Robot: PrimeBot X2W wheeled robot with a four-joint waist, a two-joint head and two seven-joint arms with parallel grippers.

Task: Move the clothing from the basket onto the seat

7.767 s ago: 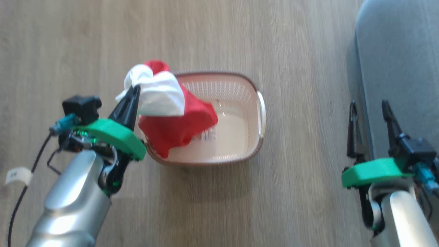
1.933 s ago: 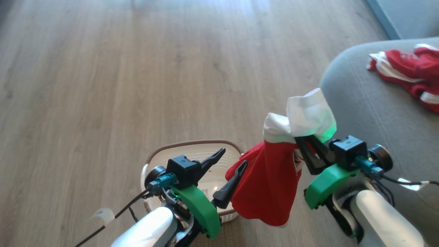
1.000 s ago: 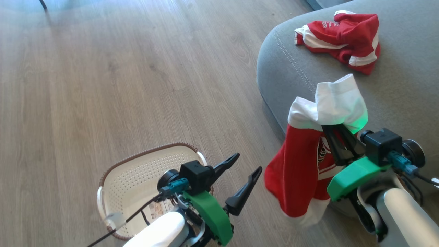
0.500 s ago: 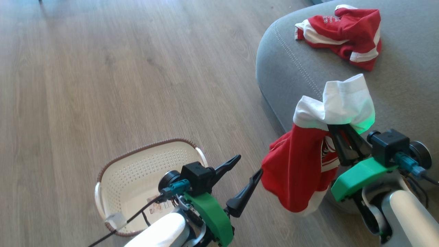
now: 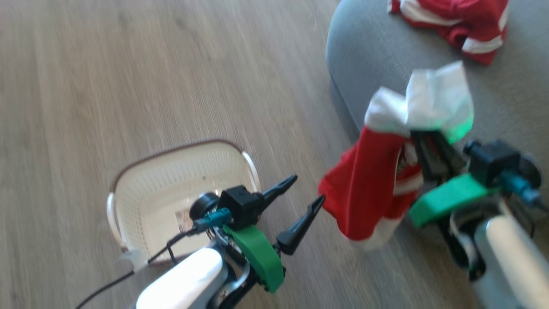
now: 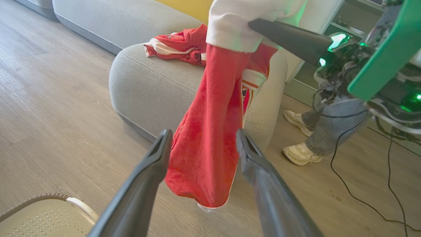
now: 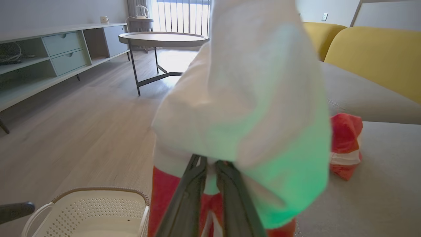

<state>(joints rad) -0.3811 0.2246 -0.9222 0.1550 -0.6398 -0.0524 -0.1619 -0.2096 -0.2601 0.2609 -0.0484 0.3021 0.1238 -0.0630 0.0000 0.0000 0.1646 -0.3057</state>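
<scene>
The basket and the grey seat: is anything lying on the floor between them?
No. In the left wrist view the wood floor between the basket and the seat is bare; the red garment only hangs over it from the right gripper.
</scene>
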